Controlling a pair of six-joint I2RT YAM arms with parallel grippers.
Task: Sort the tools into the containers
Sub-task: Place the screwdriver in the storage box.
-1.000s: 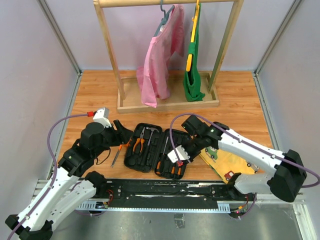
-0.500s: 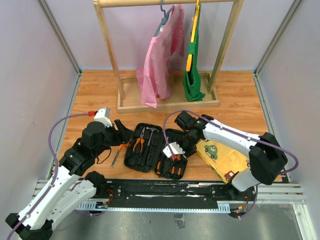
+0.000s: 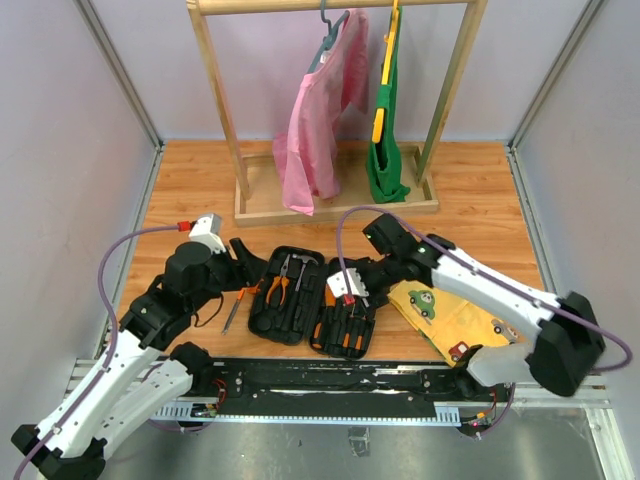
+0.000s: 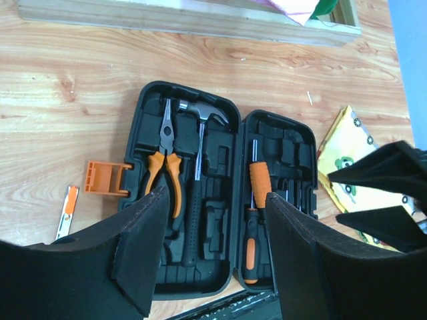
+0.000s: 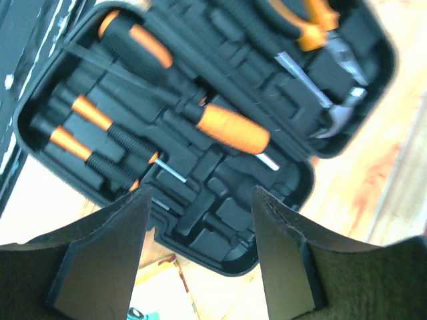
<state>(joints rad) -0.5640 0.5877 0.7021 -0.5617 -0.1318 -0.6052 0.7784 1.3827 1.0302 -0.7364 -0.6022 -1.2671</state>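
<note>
Each arm is built from white link shells joined by black cylindrical joint housings: the left arm (image 3: 110, 388) at the lower left of the frame, the right arm (image 3: 495, 293) at centre right. A purple cable (image 3: 108, 262) loops along each arm. The left wrist carries a white camera block (image 3: 207, 233) with a red connector (image 3: 182, 227). The gripper fingers (image 4: 137, 263) are matte black and wedge-shaped.
</note>
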